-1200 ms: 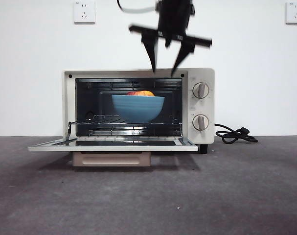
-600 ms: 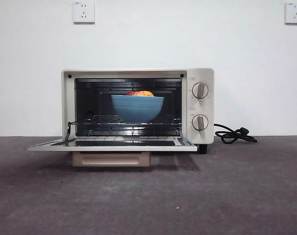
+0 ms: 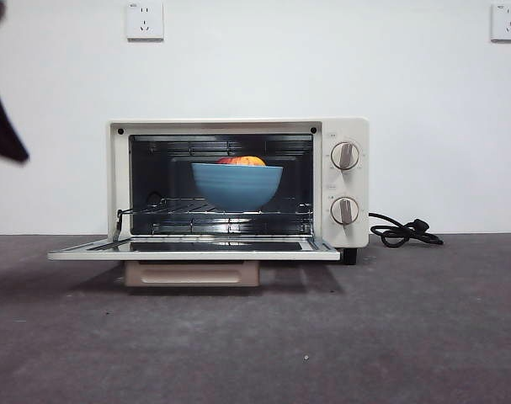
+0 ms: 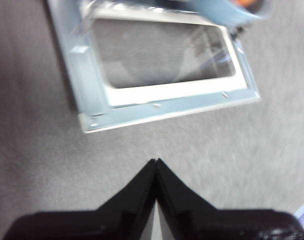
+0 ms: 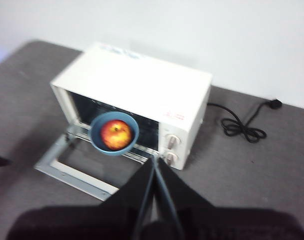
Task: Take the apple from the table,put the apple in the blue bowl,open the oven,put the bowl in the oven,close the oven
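The cream oven [image 3: 238, 124] stands with its door [image 3: 196, 250] folded down flat. On the rack inside sits the blue bowl [image 3: 236, 185], and the red-yellow apple [image 3: 242, 160] shows over its rim. My left gripper [image 4: 156, 161] is shut and empty, hovering above the table in front of the open door [image 4: 162, 107]; it shows as a dark blur [image 3: 1, 126] at the front view's left edge. My right gripper [image 5: 155, 159] is shut and empty, high above the table before the oven [image 5: 141, 85], looking down on the bowl [image 5: 97, 136] and the apple [image 5: 116, 134].
The beige bar handle [image 3: 192, 273] hangs under the lowered door. A black power cable [image 3: 402, 231] lies coiled on the table right of the oven. Two knobs [image 3: 345, 156] sit on the oven's right panel. Wall sockets [image 3: 145, 20] are behind.
The gripper that hung over the oven's top a second ago has left the front view. A dark arm has now come in at that view's upper left edge. Bowl, apple and door have not moved.
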`<state>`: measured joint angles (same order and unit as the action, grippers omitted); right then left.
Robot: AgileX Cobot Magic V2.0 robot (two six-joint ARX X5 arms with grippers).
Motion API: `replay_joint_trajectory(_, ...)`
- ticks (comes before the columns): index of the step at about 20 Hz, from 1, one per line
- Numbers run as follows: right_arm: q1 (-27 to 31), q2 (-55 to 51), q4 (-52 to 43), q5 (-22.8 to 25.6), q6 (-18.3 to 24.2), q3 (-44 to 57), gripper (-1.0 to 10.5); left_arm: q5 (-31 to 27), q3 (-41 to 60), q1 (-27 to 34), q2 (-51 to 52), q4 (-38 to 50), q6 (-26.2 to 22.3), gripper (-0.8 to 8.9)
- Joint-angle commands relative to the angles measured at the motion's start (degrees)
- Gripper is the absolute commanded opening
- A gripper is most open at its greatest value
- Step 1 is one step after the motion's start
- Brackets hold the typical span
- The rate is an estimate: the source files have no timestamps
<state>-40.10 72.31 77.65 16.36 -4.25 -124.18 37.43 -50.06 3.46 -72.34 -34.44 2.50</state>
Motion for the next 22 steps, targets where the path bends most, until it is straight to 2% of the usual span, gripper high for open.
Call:
replay_joint_trajectory(1,-0.07,-2.36,1.16,-1.60,-0.31,-0.02,0.0,4.70,0.74,1.90,-7.74,6.23,5.90,-0.08)
replay_joint_trajectory(3,-0.07,-4.24,1.18,-3.41,-0.35,-0.02,0.0,6.23,0.74,1.97,-13.22,12.02,9.25,-0.08)
replay_joint_trajectory(6,-0.07,-6.14,1.20,-7.02,-1.90,0.00,0.0,2.19,0.74,1.86,-19.58,18.88,16.55,-0.08)
replay_joint_trajectory(10,-0.07,-8.31,1.22,-6.99,-2.84,0.09,0.0,1.38,0.74,1.86,-23.45,26.10,22.53,-0.08)
replay_joint_trajectory(14,-0.07,-8.87,1.22,-7.21,-3.30,0.20,0.0,-4.17,0.76,0.44,-24.50,24.13,23.04,-0.08)
replay_joint_trajectory(22,-0.07,-8.85,1.22,-7.43,-3.28,0.37,0.0,-4.04,0.76,-2.34,-25.18,21.09,22.56,-0.08)
